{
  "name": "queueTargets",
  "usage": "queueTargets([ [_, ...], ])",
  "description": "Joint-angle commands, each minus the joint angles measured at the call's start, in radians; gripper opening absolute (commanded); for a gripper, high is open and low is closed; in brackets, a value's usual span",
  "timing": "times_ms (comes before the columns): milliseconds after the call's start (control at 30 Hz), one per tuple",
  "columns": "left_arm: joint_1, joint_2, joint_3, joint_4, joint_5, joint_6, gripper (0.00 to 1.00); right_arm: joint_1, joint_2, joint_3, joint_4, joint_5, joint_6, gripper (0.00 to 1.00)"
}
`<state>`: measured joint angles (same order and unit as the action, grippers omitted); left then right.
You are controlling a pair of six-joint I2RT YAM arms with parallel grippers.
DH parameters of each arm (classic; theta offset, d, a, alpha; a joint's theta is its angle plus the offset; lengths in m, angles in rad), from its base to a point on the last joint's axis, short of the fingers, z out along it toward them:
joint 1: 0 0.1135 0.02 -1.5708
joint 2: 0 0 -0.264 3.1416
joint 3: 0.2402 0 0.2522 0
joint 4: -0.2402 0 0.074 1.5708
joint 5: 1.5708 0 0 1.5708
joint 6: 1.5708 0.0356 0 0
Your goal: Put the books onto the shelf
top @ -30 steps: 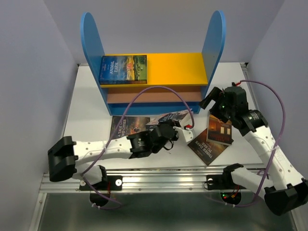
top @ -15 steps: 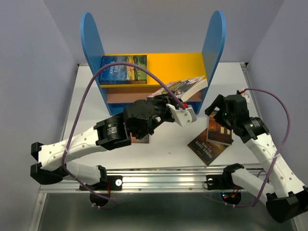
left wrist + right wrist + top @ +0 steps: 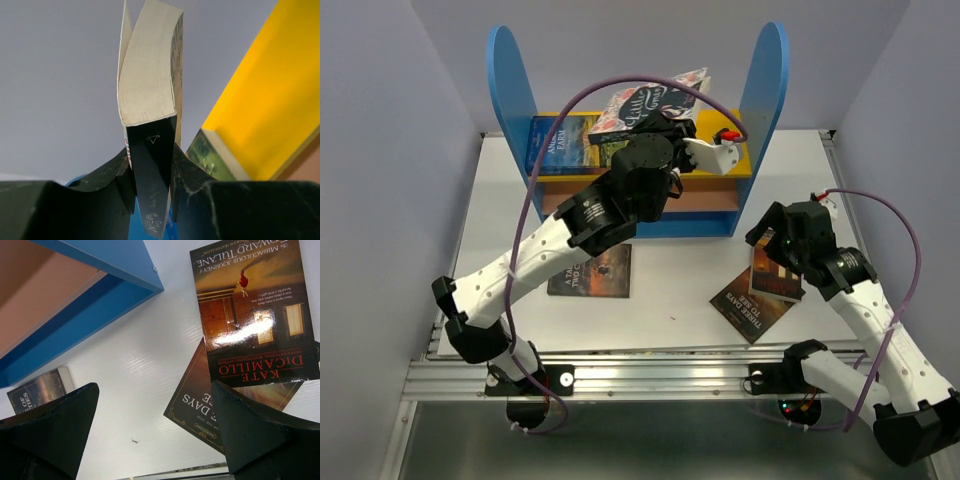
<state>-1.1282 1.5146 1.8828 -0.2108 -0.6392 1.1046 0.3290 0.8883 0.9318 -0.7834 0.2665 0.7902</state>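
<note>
Pinching a pale-covered book (image 3: 650, 100) between its two fingers, the left gripper (image 3: 152, 165) holds the volume raised above the shelf (image 3: 510, 90), between the two tall blue side panels. In the left wrist view the jaws are part-way closed on the book's thin dark edge, with the cream page block fanning slightly beyond them and the yellow upper board (image 3: 270, 90) off to one side. The right gripper (image 3: 154, 390) hangs with its jaws spread wide and nothing between them, low over the white table (image 3: 670, 300) near the shelf's right front corner. Just beside it lies a book with a red-brown cover by Kate DiCamillo (image 3: 255, 315), flat and overlapping the corner of a dark book whose title includes "Three Days" (image 3: 750, 308). Another book, A Tale of Two Cities (image 3: 595, 272), lies flat on the table under the left arm, in front of the shelf. The Animal Farm book (image 3: 555, 148) lies on the yellow board at its left end, against the left panel. The shelf stands at the back of the table, with a brown lower board and a blue base. Pale lilac-grey walls (image 3: 380, 150) close in the table on three sides, and a metal rail (image 3: 650, 375) carrying both arm bases runs along the near edge. A purple cable (image 3: 610, 85) arcs over the left arm.
</note>
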Motion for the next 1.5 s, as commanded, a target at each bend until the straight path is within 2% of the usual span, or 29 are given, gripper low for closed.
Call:
queueTargets([
  [0,0.07,-0.016,0.0,0.097,-0.164,0.15,0.0,0.004,-0.02,-0.001,0.006,0.011,0.006,1.0],
  [67,0.109,-0.022,-0.088,0.247,-0.203,0.22,0.0,0.004,-0.018,0.004,0.006,0.005,0.007,1.0],
  [267,0.194,-0.054,-0.241,0.451,-0.22,0.328,0.0,0.004,-0.006,0.001,0.007,-0.013,0.007,1.0],
  [433,0.244,-0.105,-0.388,0.438,-0.137,0.322,0.0,0.004,-0.002,0.004,0.01,-0.016,0.009,1.0],
  [633,0.32,-0.159,-0.45,0.415,-0.03,0.287,0.0,0.004,-0.002,0.007,0.009,-0.016,0.018,1.0],
  [800,0.364,-0.223,-0.557,0.404,0.042,0.291,0.0,0.004,-0.009,0.002,0.012,-0.016,0.029,1.0],
  [867,0.375,-0.229,-0.582,0.419,0.038,0.287,0.0,0.004,-0.008,0.004,0.012,-0.013,0.029,1.0],
  [933,0.395,-0.231,-0.596,0.458,0.062,0.282,0.0,0.004,-0.003,0.009,0.012,-0.016,0.029,1.0],
  [1067,0.419,-0.235,-0.616,0.427,0.124,0.276,0.0,0.004,0.001,0.018,0.012,-0.016,0.03,1.0],
  [1467,0.459,-0.218,-0.643,0.421,0.161,0.276,0.0,0.004,0.015,0.015,0.018,-0.013,0.041,1.0],
])
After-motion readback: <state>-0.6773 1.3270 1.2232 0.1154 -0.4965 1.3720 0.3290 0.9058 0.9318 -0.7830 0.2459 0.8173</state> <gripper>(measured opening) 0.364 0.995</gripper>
